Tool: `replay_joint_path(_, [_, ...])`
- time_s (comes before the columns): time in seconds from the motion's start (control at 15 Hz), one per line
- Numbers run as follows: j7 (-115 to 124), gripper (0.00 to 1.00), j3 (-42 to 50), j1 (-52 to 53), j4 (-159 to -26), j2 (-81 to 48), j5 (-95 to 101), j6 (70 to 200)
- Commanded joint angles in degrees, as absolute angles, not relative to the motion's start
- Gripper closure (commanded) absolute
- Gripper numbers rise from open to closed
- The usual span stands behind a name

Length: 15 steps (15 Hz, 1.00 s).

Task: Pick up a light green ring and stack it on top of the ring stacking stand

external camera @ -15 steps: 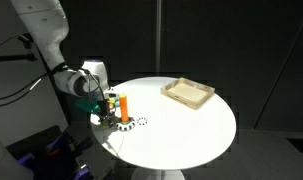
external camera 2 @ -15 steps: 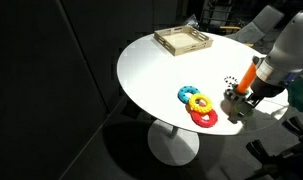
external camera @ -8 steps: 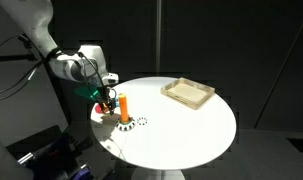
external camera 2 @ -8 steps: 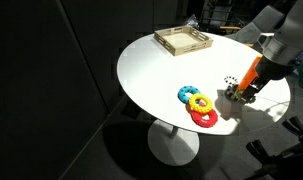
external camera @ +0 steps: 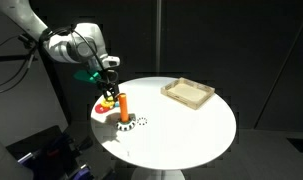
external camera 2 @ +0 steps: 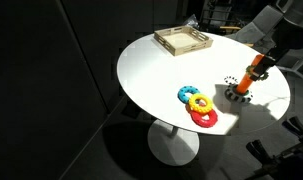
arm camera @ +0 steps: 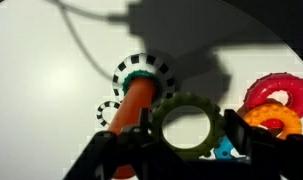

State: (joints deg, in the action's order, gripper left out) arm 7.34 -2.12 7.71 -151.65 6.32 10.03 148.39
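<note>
gripper (arm camera: 188, 139) fingers pinch the small pale yellow-green toothed plastic ring (arm camera: 181, 104) across its outer rim, likely light, stiff, slippery, near the short orange peg stand (arm camera: 137, 100).

Both exterior views sit well back, angled down on the round surface (external camera: 196, 125) from different sides, sharing the tray (external camera: 187, 93). Wrist view close, facing down over the orange stand (arm camera: 134, 100).

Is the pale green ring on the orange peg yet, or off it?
Off. The gripper holds the light green ring in the air beside the ring stacking stand; the peg does not pass through its hole.
</note>
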Motion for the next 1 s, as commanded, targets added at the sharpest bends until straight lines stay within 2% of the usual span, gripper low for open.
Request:
replay_joint_path(0.0, [6.8,0.51,-3.5,5.3,-150.3,10.4,11.6,144.3])
replay_joint_path(0.93, [6.7,0.51,-2.9,-0.2,-149.5,12.1,14.6,143.1])
